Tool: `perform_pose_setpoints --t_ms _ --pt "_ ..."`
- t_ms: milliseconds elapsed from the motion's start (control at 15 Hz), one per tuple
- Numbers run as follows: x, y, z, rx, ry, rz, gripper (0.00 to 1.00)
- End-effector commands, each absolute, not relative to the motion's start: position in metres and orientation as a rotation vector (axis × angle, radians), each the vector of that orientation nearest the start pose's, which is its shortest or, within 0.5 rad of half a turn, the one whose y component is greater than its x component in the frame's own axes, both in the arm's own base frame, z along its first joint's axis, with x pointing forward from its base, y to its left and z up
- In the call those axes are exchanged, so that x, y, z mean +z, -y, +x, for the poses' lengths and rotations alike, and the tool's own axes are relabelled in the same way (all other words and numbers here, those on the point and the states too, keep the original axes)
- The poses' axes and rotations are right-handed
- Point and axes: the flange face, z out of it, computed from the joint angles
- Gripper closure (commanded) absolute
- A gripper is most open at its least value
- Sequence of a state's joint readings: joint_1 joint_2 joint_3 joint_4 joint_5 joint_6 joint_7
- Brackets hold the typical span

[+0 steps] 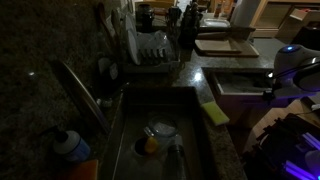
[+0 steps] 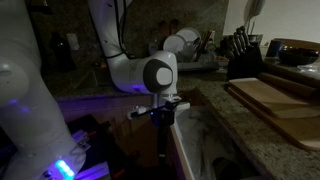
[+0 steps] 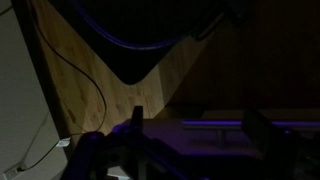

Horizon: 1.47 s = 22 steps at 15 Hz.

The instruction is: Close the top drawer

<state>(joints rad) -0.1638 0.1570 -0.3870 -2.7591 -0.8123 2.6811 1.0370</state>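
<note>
The top drawer (image 1: 240,82) stands pulled out from the counter front, and its pale inner walls show in an exterior view. Its whitish edge (image 2: 186,150) also shows next to my gripper. My gripper (image 2: 162,142) points down, just beside the drawer's outer end. In the wrist view my gripper (image 3: 197,116) is open, with its two dark fingers wide apart and nothing between them. Below them lies a dark flat surface with a thin purple-lit bar (image 3: 205,124). The scene is very dark.
A sink (image 1: 125,120) with dishes, a yellow sponge (image 1: 214,112) and a dish rack (image 1: 155,55) are on the granite counter. Tan cutting boards (image 2: 270,100) lie on the counter by the drawer. A knife block (image 2: 242,52) stands behind them. The wood floor (image 3: 100,70) lies below.
</note>
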Motion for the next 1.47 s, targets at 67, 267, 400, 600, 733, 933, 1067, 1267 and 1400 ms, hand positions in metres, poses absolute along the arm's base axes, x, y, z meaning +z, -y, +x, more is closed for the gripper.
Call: perform_pose_setpoints --t_ms 67,267,400,600,733,933,1067,1267,1400 --pt "0.141 0.179 0.314 -0.036 -1.545 -3.164 0.00" --pt "0.147 0.175 0.310 -0.018 -1.559 -3.167 0.00" --pt "0.148 0.175 0.311 -0.022 -1.557 -3.167 0.00" --pt "0.149 0.185 0.325 -0.132 -1.581 -3.207 0.00" --pt "0.147 0.190 0.336 -0.212 -1.605 -3.233 0.00" --pt "0.138 0.199 0.350 -0.310 -1.650 -3.267 0.00" --pt "0.133 0.208 0.360 -0.371 -1.694 -3.282 0.00" --pt "0.124 0.236 0.368 -0.367 -1.822 -3.248 0.00" --pt "0.112 0.258 0.364 -0.210 -1.908 -3.122 0.00"
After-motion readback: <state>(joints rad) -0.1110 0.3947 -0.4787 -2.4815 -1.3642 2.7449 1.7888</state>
